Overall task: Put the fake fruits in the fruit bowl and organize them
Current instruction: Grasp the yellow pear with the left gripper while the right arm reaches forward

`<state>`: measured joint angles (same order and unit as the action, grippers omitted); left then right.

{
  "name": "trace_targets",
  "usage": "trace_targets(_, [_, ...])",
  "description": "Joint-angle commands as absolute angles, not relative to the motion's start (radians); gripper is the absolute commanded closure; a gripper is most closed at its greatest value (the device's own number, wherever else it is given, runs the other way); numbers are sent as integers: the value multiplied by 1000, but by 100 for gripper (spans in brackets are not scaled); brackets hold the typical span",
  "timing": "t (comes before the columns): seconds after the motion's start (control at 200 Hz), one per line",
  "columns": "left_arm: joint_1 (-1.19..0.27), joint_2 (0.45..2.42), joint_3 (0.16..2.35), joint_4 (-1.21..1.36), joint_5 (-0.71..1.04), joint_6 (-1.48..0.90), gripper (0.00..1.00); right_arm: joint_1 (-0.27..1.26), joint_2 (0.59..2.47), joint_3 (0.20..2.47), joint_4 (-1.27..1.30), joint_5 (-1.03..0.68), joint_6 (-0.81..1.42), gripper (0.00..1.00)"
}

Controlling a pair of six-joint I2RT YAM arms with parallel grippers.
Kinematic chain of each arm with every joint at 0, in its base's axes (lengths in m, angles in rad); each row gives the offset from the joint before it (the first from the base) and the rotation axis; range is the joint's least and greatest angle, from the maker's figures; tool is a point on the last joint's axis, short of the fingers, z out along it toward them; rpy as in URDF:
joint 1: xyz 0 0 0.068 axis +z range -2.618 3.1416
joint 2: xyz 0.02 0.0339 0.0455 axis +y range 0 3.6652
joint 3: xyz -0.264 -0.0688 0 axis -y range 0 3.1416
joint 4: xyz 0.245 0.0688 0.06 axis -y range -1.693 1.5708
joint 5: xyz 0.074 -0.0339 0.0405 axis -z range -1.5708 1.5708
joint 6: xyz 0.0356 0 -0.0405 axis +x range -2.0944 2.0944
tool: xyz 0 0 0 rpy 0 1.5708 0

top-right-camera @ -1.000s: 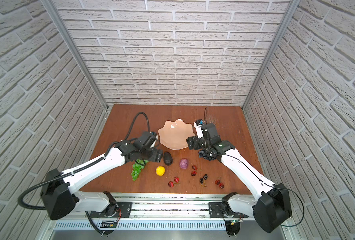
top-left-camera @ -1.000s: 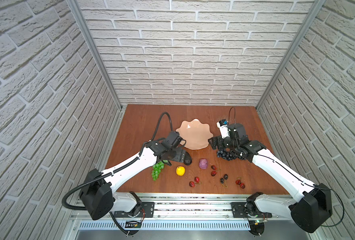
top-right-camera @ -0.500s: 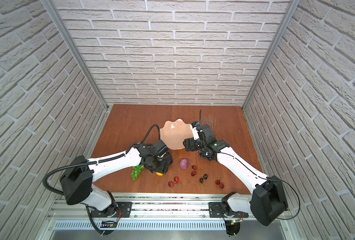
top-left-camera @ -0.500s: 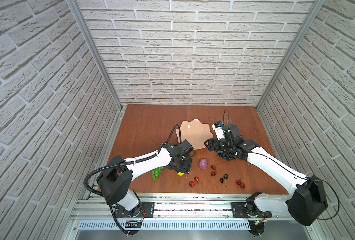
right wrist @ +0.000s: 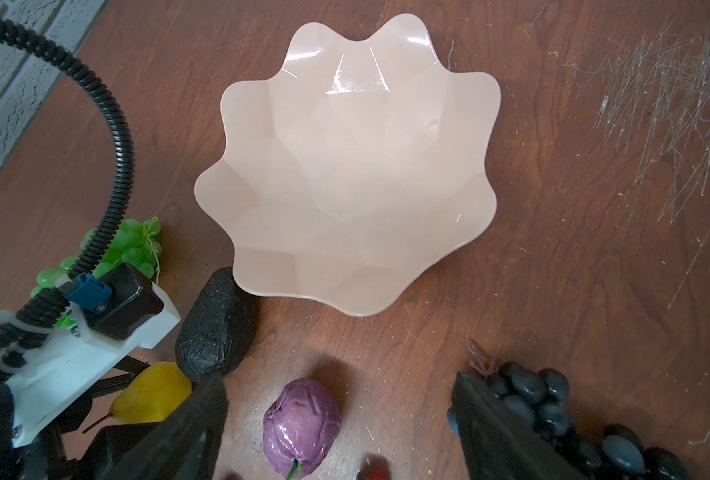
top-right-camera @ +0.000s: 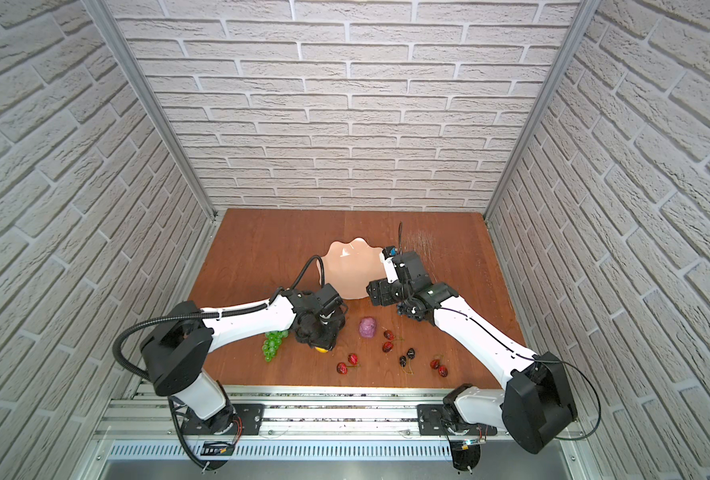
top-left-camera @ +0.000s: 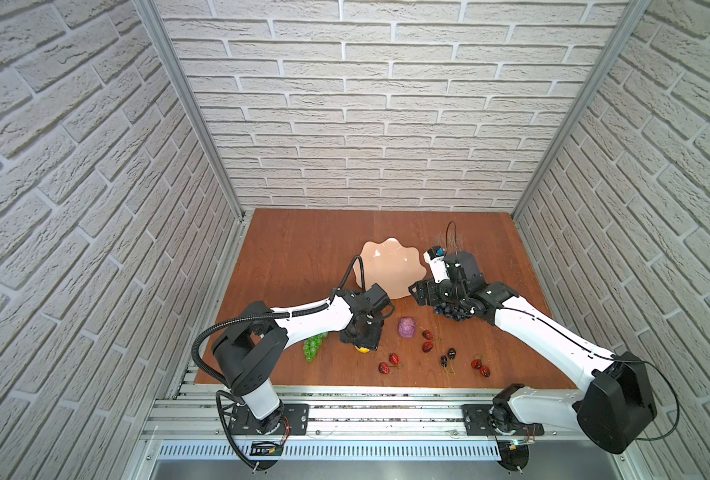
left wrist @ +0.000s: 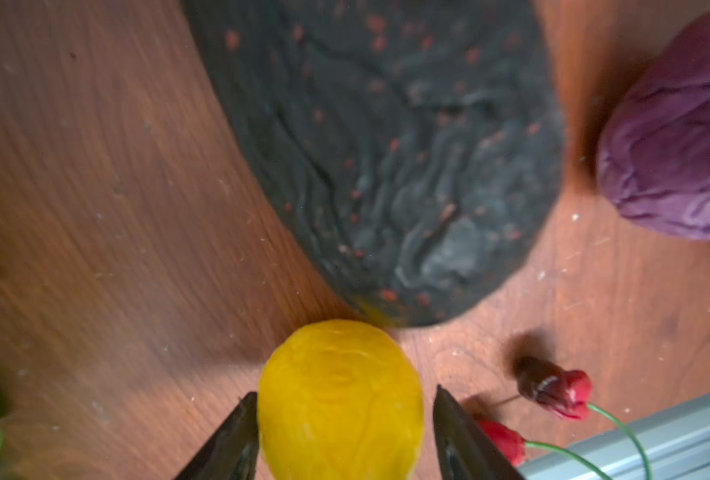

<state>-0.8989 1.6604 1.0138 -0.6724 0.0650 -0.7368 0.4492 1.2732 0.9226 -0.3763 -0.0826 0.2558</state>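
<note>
Toward the front left corner of the wooden tabletop [top-left-camera: 303, 249], the green grape bunch [top-left-camera: 313, 347] is seen lying flat, partly covered by the left arm in both top views. Just to its right, the left gripper [left wrist: 347, 392] is lowered onto the small yellow lemon-like fruit [left wrist: 338, 415]. In the left wrist view the jaws are set on either side of this fruit. One finger is touching it and the other is parted from it by a thin gap, so the pincer is read as spread around the fruit and not pinching it. The fruit is resting on the wood near the front edge. Directly behind it, and touching or nearly touching it, the dark avocado [left wrist: 399, 166] is laid on its side, its far end close to the near rim of the fruit bowl [top-left-camera: 390, 266]. The pale scalloped bowl is placed upright about the middle of the tabletop, and every fruit is found outside it. Right of the avocado, the purple round fruit [top-left-camera: 406, 327] is set apart on the wood. The stemmed cherries [top-left-camera: 394, 358] are scattered in pairs along the front edge, from the middle toward the front right. Beside the bowl's right side, the right gripper [right wrist: 338, 384] is held above the tabletop with its jaws spread wide and nothing pinched. The dark blue-black grape bunch [right wrist: 552, 407] is lying on the tabletop below the right gripper, partly hidden under the arm in both top views.
</note>
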Motion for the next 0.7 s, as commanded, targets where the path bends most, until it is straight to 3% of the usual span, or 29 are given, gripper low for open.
trace_targets(0.0, [-899, 1666, 990, -649, 52, -756, 37, 457, 1246, 908, -334, -79, 262, 16])
trace_targets(0.15, [-896, 1658, 978, -645, 46, -764, 46, 460, 1250, 907, -331, -84, 263, 17])
trace_targets(0.285, [-897, 1636, 976, -651, 36, -769, 61, 461, 1257, 907, -328, -85, 262, 18])
trace_targets(0.695, [-883, 1445, 1019, -809, 80, -742, 65, 468, 1264, 928, -328, -86, 259, 19])
